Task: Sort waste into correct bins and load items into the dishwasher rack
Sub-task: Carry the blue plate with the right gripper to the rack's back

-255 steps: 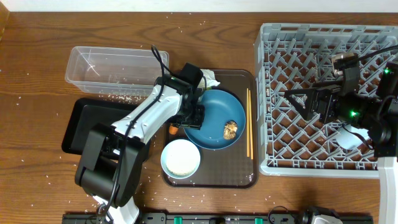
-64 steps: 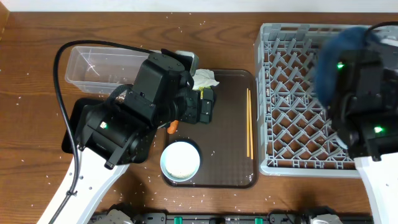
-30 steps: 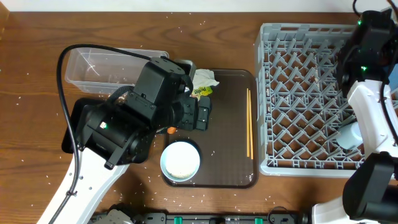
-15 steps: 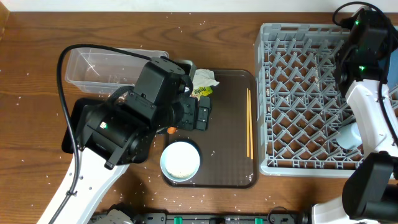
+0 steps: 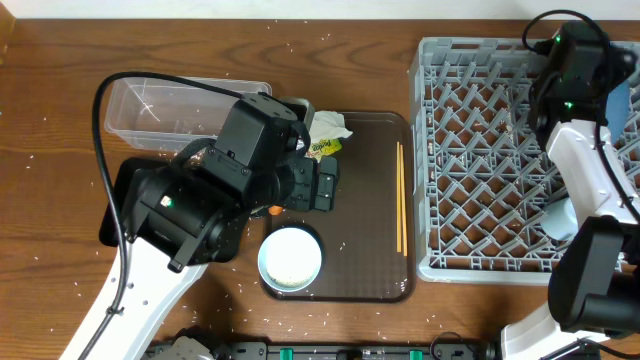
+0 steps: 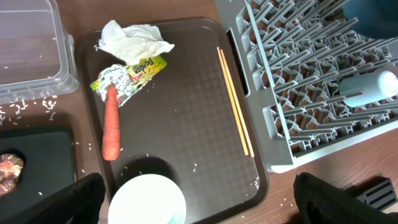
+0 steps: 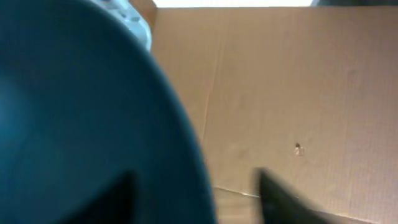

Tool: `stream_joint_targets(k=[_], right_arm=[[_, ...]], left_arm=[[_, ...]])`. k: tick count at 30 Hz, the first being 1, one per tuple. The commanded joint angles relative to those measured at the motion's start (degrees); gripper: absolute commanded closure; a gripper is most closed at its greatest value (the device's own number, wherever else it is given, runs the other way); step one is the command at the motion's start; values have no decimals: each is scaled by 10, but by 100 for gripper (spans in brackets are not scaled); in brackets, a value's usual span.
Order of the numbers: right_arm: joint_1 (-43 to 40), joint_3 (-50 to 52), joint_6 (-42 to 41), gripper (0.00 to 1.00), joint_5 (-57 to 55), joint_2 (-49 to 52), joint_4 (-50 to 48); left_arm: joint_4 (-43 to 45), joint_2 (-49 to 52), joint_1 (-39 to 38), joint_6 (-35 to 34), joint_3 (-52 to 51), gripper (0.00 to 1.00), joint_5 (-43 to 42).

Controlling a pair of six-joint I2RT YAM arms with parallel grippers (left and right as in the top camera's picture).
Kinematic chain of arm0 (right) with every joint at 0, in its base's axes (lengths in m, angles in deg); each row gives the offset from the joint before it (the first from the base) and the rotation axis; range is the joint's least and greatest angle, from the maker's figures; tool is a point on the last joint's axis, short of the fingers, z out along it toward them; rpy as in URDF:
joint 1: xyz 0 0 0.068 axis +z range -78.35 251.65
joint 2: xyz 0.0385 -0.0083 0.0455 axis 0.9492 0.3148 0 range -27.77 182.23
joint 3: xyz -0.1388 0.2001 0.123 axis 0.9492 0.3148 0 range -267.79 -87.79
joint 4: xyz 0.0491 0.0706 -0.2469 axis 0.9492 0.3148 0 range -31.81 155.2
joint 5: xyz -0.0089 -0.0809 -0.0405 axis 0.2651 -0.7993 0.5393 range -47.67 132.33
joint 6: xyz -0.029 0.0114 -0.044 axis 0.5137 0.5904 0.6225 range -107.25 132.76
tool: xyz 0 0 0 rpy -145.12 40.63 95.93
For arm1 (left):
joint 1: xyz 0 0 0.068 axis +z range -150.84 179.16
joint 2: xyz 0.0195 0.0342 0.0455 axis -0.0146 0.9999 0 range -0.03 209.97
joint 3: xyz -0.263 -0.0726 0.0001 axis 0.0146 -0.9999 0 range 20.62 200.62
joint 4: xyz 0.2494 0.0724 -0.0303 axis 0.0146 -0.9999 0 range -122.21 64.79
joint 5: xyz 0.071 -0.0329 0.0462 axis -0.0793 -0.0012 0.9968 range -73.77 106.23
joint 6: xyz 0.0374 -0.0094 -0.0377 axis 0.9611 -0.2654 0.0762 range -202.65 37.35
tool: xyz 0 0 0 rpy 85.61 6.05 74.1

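My left gripper [image 6: 199, 205] hangs open above the white bowl [image 6: 148, 200] on the brown tray's front. On that tray lie a white napkin [image 6: 134, 38], a yellow-green wrapper [image 6: 130, 71], an orange carrot [image 6: 111, 127] and wooden chopsticks [image 6: 235, 102]. A brown food lump [image 6: 9, 169] sits in the black tray [image 6: 37, 155]. The blue plate [image 7: 81, 112] stands on edge at the grey rack's [image 5: 480, 150] far right. My right gripper [image 7: 199, 199] straddles the plate's rim, open, with one finger clear of it. A cup [image 5: 558, 215] lies in the rack.
The clear tub [image 5: 160, 105] with rice grains stands at the back left, the black tray [image 5: 125, 200] in front of it. The brown serving tray [image 5: 370, 260] lies beside the rack. Rice grains dot the wooden table. A cardboard wall [image 7: 298, 93] rises behind the rack.
The right gripper's fingers have parted from the plate's rim, and that arm has shifted slightly over the rack's far right corner. The left arm has stayed still.
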State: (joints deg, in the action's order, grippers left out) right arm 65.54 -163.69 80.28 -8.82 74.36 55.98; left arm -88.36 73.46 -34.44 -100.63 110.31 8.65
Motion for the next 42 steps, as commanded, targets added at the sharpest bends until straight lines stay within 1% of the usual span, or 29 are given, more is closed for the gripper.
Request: stream_joint_targets(k=[1, 3, 5, 9, 12, 18, 23, 27, 30, 33, 38, 40, 42], right_arm=[[19, -4, -59, 1, -26, -9, -36], [29, -5, -93, 1, -43, -21, -67], [40, -5, -99, 1, -50, -39, -79], [67, -5, -103, 1, -50, -76, -78], [94, -5, -131, 1, -55, -105, -68], [155, -5, -192, 1, -58, -152, 28], [159, -5, -263, 1, -58, -155, 113], [159, -5, -299, 1, -58, -156, 145], [159, -4, -356, 1, -55, -156, 167], [157, -5, -424, 1, -19, -157, 210], [154, -5, -505, 1, 79, -157, 277], [156, -5, -539, 1, 136, -158, 312], [162, -5, -565, 1, 216, -165, 363]], left_arm=[[-3, -6, -1, 4, 4, 3, -4], [-3, -6, -1, 4, 4, 3, -4], [-3, -6, -1, 4, 4, 3, -4], [-2, -6, -1, 4, 4, 3, -4], [-2, -6, -1, 4, 4, 3, -3], [-2, -6, -1, 4, 4, 3, -3], [-5, -6, -1, 4, 4, 2, -4], [-7, -6, -1, 4, 4, 3, -3], [-7, -6, -1, 4, 4, 2, -3], [-7, -6, -1, 4, 4, 2, -3], [-7, -6, -1, 4, 4, 2, -3], [-7, -6, -1, 4, 4, 2, -3], [-7, -6, -1, 4, 4, 2, -3]])
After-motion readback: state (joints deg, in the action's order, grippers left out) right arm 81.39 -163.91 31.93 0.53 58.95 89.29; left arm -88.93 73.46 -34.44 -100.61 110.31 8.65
